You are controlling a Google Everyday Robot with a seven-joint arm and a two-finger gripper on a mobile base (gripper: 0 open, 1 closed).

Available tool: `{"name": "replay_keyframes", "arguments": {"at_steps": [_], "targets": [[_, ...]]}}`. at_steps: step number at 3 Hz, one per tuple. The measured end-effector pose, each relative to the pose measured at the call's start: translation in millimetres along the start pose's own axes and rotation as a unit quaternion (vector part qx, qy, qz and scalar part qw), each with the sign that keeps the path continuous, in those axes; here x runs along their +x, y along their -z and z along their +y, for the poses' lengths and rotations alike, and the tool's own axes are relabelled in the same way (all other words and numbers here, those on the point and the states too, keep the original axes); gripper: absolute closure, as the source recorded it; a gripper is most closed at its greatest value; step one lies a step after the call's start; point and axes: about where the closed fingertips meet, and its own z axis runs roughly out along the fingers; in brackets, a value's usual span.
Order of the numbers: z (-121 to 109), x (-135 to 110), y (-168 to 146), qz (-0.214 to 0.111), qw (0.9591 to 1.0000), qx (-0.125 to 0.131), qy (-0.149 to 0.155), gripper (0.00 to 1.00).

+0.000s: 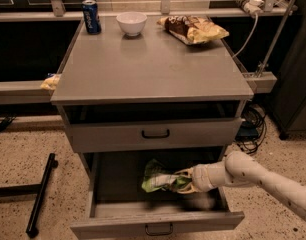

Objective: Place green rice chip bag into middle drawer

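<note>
The green rice chip bag (158, 179) is crinkly bright green with pale print. It hangs inside the open middle drawer (158, 223), just above its dark floor, near the middle. My gripper (185, 181) comes in from the right on a pale arm and is starting to open at the bag's right end. The drawer is pulled out far, its front with a small dark bar handle at the bottom of the view. The handled drawer front (155, 134) above it is closed.
On the grey cabinet top (153, 69) stand a blue can (91, 16), a white bowl (131, 23) and a brown-and-yellow snack bag (193, 29). A black bar (40, 196) lies on the floor at left. Cables (250, 124) hang at right.
</note>
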Motion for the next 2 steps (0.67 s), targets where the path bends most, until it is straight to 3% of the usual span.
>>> {"name": "replay_keyframes", "arguments": {"at_steps": [2], "targets": [[0.0, 0.0, -0.1, 0.000, 1.0000, 0.000, 0.000, 0.34]]}}
